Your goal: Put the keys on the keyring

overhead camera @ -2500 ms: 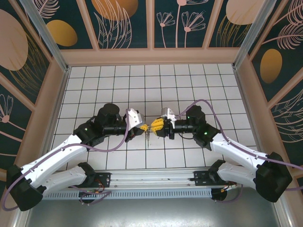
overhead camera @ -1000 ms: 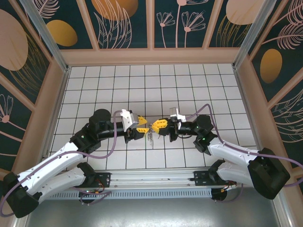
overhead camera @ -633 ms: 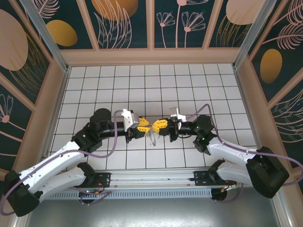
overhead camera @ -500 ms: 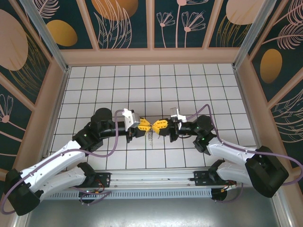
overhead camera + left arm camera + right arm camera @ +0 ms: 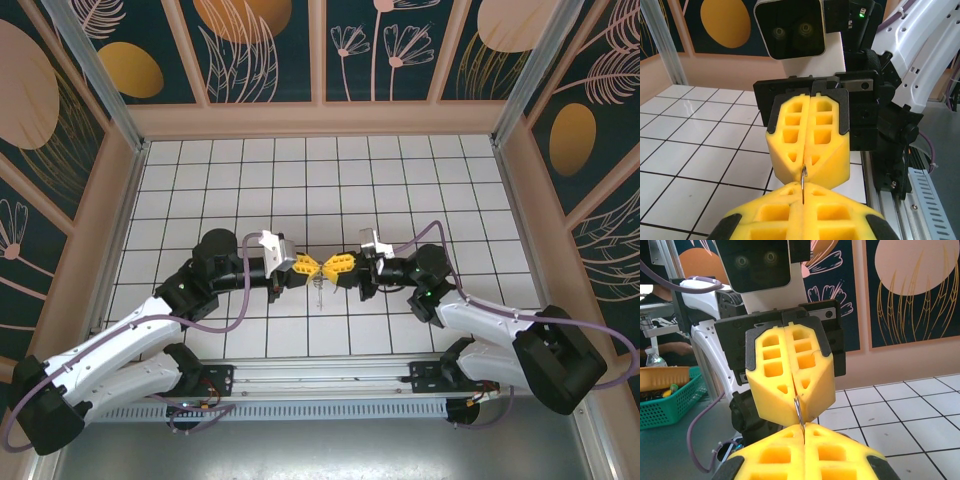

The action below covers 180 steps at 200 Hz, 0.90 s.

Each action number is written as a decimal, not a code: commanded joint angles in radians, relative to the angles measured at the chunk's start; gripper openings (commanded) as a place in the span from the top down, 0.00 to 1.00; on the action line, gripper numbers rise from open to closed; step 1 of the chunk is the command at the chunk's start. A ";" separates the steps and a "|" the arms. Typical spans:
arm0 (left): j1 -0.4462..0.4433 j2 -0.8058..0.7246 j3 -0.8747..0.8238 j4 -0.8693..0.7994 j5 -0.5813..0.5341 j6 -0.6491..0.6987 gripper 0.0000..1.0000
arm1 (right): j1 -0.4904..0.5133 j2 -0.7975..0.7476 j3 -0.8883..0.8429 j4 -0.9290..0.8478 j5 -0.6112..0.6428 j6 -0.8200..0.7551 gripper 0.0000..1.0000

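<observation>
From my station both arms look alike: the left arm (image 5: 110, 342) and the right arm (image 5: 490, 320) wear smooth white shells on the long links, with matte black housings at the joints and bases. A purple cable (image 5: 242, 300) loops loosely along each. A small green light (image 5: 860, 14) glows on a black wrist housing. The left gripper (image 5: 314, 269) and the right gripper (image 5: 326, 269) have bright yellow fingers (image 5: 790, 145) moulded with rectangular pockets, seated in black brackets. Above them I see a white box camera (image 5: 790, 27) with a dark two-lens face.
</observation>
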State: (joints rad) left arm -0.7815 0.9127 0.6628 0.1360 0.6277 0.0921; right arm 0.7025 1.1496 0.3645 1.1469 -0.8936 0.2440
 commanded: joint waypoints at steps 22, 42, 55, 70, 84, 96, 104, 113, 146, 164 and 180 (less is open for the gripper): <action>-0.004 -0.015 -0.014 0.036 0.006 0.001 1.00 | -0.009 0.020 -0.004 0.130 -0.010 0.049 1.00; -0.003 -0.017 -0.011 0.017 -0.010 0.012 1.00 | -0.010 0.012 0.003 0.080 0.014 0.038 0.91; -0.004 -0.014 0.001 -0.028 -0.047 0.033 1.00 | -0.011 -0.011 0.021 -0.032 0.038 -0.011 0.81; -0.003 -0.009 0.015 -0.086 -0.111 0.054 1.00 | -0.010 -0.059 0.043 -0.200 0.129 -0.074 0.74; -0.004 -0.010 0.016 -0.115 -0.204 0.057 1.00 | -0.011 -0.098 0.074 -0.365 0.204 -0.115 0.69; -0.003 -0.012 0.008 -0.126 -0.272 0.049 1.00 | -0.010 -0.132 0.081 -0.462 0.259 -0.121 0.67; -0.004 -0.012 0.004 -0.134 -0.305 0.042 1.00 | -0.011 -0.154 0.079 -0.509 0.294 -0.112 0.64; -0.004 -0.011 -0.001 -0.139 -0.330 0.030 1.00 | -0.011 -0.176 0.080 -0.574 0.346 -0.101 0.61; -0.003 -0.017 -0.027 -0.145 -0.371 -0.039 1.00 | -0.011 -0.165 0.147 -0.907 0.581 -0.054 0.48; -0.004 -0.021 -0.049 -0.143 -0.402 -0.077 1.00 | -0.045 -0.099 0.175 -1.035 0.652 0.017 0.46; -0.004 -0.018 -0.044 -0.162 -0.426 -0.092 1.00 | -0.073 -0.031 0.181 -1.086 0.665 0.069 0.46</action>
State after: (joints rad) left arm -0.7818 0.9077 0.6239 -0.0124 0.2649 0.0570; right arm 0.6666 1.0409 0.5156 0.2825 -0.3595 0.2180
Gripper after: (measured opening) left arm 0.037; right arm 0.538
